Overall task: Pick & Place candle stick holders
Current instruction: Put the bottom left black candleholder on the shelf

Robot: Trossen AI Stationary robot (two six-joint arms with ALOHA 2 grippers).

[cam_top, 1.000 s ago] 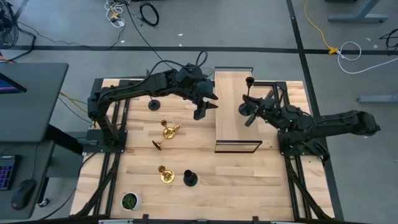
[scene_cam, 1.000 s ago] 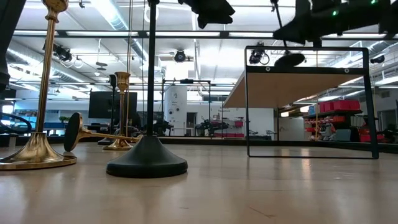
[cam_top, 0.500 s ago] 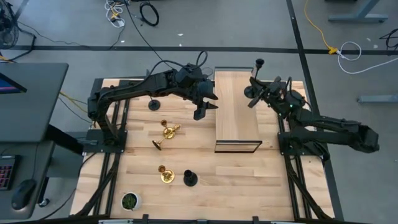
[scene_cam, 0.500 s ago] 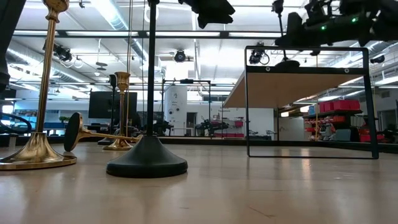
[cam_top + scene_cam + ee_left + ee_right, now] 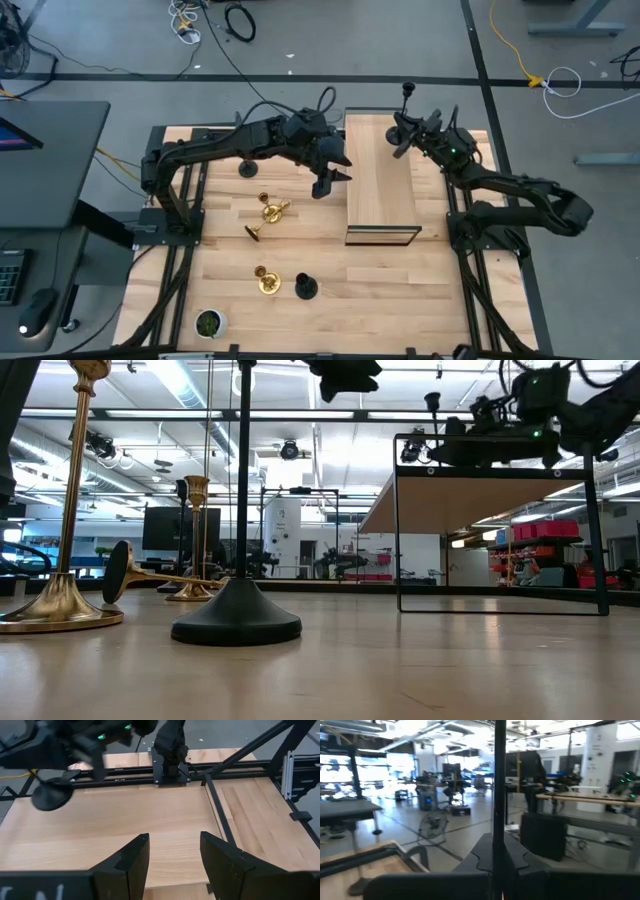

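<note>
My right gripper [image 5: 404, 137] is shut on a matte black candlestick [image 5: 405, 110] over the far end of a raised wooden shelf [image 5: 380, 190]. The candlestick's round base [image 5: 50, 795] is at the shelf's top; whether it touches, I cannot tell. My left gripper [image 5: 330, 178] hangs open and empty just left of the shelf. On the table stand a black candlestick [image 5: 247, 168], a gold one [image 5: 272, 210], another gold one [image 5: 266, 283] and a black one [image 5: 305, 288]. A third gold candlestick [image 5: 253, 232] lies on its side. My right gripper pinches the black candlestick's thin stem [image 5: 498, 822] between its two fingers. The fingers come about level from the table's right side and lie across the stem. The candlestick stands nearly upright, cup [image 5: 432, 400] up and base below the fingers.
A small green plant pot [image 5: 208, 323] stands at the near left corner. The shelf's black frame [image 5: 400, 520] rises from the table's right half. Both arm mounts' black rails [image 5: 180, 200] run along the table's left and right sides.
My right gripper has carried the black candlestick from the shelf's right side toward the table's far edge and a little left, onto the shelf's far end. It has stayed shut on the stem.
</note>
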